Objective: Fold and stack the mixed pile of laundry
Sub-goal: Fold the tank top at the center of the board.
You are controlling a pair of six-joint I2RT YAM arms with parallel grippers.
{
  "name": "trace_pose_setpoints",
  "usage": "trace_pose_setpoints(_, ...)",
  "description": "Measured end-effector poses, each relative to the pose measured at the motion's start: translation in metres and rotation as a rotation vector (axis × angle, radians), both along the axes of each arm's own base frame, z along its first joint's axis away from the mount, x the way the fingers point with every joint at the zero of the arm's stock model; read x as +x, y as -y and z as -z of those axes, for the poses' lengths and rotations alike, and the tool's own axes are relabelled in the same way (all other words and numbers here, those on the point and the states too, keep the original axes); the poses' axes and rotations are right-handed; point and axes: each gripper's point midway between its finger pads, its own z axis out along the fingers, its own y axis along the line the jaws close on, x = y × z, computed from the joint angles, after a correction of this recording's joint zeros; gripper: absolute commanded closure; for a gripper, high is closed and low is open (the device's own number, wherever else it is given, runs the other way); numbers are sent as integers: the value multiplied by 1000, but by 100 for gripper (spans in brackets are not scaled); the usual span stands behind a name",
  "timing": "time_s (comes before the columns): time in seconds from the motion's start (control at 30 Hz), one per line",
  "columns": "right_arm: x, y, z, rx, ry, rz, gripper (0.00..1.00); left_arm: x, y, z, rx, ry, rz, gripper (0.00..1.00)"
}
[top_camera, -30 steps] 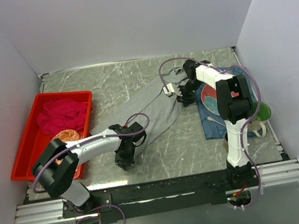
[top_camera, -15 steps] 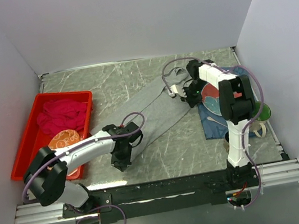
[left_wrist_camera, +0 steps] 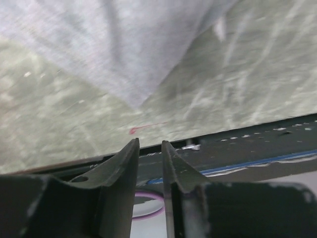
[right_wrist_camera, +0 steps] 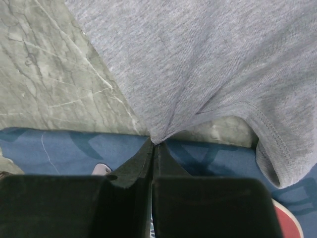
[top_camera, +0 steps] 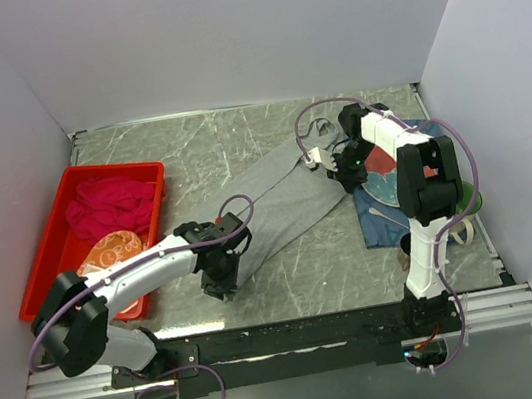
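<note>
A long grey garment lies stretched diagonally across the marble table. My right gripper is shut on a pinch of the grey garment's edge, right at the fingertips, above the blue placemat. My left gripper hovers just past the near corner of the grey garment; its jaws stand slightly apart with nothing between them. The crimson shirt and the orange-and-white patterned cloth lie in the red tray at the left.
A dark blue placemat lies at the right with a plate on it, and a green bowl stands beside it. The table's black near edge is just beyond my left fingertips. White walls enclose the table.
My left gripper has opened and let go of the garment's near corner. My right gripper has shut on the far edge and drawn it slightly right, stretching the garment flatter.
</note>
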Motion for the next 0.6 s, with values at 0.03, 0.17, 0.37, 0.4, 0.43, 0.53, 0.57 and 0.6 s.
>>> trace_pose_setpoints(0.03,0,0,0,1,-2,5,100,1,3,0,-13,2,4,65)
trace_pose_setpoints(0.17,-1,-1,0,5,-8,15,100,6,10,10,-16,0,22,65)
trace_pose_setpoints(0.37,-1,-2,0,11,-12,23,100,8,2,39,92,-44,35,67)
trace_pose_setpoints(0.4,-1,-2,0,12,-12,23,100,8,0,42,108,-49,35,67)
trace_pose_setpoints(0.43,-2,-3,0,14,-13,24,100,9,-1,44,126,-56,34,66)
trace_pose_setpoints(0.53,-2,-3,0,15,-15,26,100,15,0,43,141,-34,35,67)
trace_pose_setpoints(0.57,-2,-3,0,14,-15,26,100,18,1,42,144,-25,35,67)
trace_pose_setpoints(0.6,-2,-3,0,14,-15,26,100,19,1,42,146,-19,34,67)
